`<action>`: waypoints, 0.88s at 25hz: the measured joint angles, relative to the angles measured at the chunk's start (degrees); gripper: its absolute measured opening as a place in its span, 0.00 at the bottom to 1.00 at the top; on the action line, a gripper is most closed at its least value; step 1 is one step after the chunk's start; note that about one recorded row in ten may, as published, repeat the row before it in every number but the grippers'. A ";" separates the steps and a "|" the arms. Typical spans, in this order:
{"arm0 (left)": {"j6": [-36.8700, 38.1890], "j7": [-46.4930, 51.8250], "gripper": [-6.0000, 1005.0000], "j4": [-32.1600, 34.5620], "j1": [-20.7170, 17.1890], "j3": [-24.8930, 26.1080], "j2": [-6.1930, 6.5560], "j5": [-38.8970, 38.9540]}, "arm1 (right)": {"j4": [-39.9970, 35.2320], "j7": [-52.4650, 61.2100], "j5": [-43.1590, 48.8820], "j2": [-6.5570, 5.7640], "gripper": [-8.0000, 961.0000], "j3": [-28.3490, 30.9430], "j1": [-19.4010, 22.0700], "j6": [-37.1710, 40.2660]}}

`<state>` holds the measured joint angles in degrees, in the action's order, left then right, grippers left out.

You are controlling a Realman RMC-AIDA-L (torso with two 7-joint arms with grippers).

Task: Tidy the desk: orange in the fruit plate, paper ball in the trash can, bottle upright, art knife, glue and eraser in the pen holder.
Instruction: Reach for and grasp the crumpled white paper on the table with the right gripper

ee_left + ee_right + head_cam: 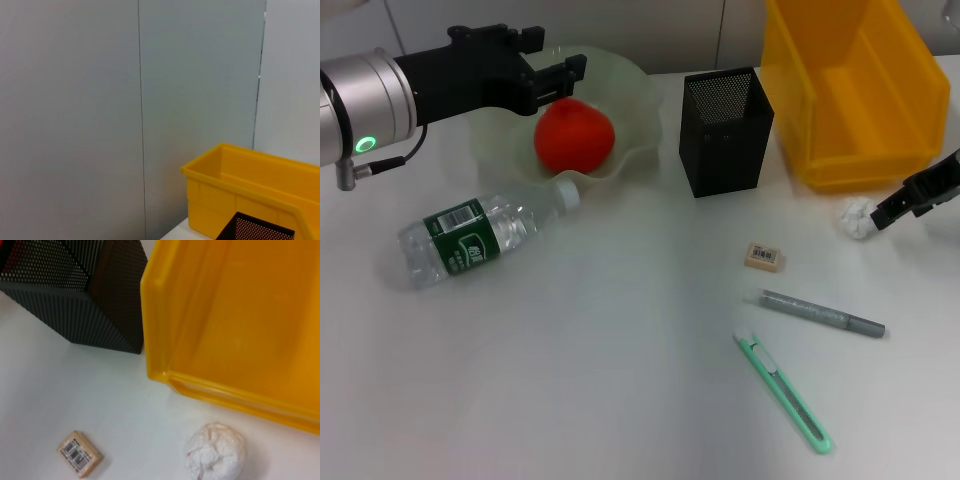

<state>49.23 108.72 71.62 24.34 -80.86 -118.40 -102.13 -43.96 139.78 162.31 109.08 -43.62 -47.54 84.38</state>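
Note:
The orange [574, 135] lies in the pale green fruit plate [630, 90] at the back left. My left gripper [565, 52] hovers open just above and left of it, holding nothing. The bottle [480, 235] lies on its side in front of the plate. The paper ball [857, 217] [216, 450] sits in front of the yellow trash can [860, 90] [240, 330], with my right gripper [898, 207] right beside it. The eraser [764, 257] [79, 454], grey glue stick [822, 314] and green art knife [785, 392] lie on the table before the black mesh pen holder [725, 130] [75, 290].
The white table [620, 380] carries everything. A grey wall panel [100, 100] stands behind the desk. The pen holder stands close between the plate and the yellow bin [250, 190].

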 joint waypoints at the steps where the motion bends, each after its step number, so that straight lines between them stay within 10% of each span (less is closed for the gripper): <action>1: 0.00 0.00 0.57 0.00 0.00 0.00 0.00 0.00 | 0.00 0.00 0.00 0.00 0.65 0.00 0.00 0.00; 22: -0.01 0.04 0.57 -0.34 -0.15 0.45 0.09 0.00 | 2.70 -2.72 -1.68 0.16 0.65 -0.06 -1.48 -4.35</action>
<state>49.21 108.75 71.28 24.19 -80.40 -118.31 -102.13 -41.26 137.05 160.63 109.24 -43.68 -49.02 80.03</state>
